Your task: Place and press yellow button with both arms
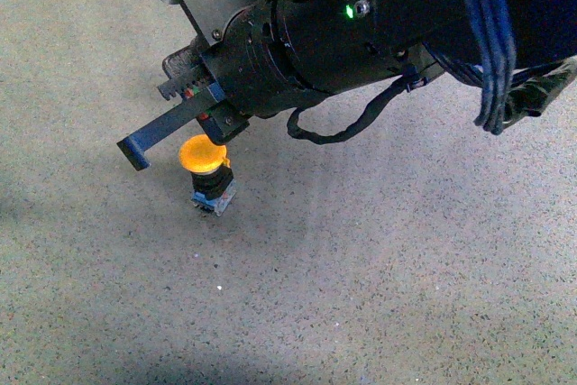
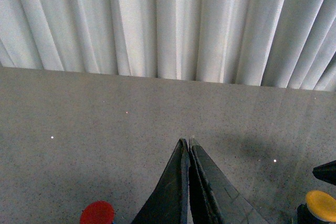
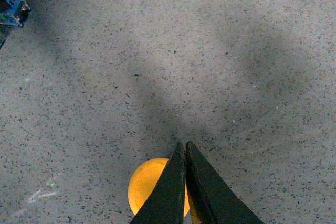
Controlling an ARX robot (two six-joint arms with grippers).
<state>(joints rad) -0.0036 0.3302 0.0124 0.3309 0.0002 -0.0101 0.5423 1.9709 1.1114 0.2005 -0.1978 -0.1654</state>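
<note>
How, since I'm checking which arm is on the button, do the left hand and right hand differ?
The right hand has its tips over the yellow button; the left hand has its tips over plain grey surface. The right hand points down at the surface; the left hand faces a white curtain, nearer level. Both are shut.

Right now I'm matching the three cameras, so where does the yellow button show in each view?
Front: button left of centre, just beneath the right gripper.
Left wrist: button cut off at the frame edge, well aside of the shut left gripper.
Right wrist: cap half hidden behind the shut fingers.
Shared landmark: the right gripper's black tip close to the cap in all three.
</note>
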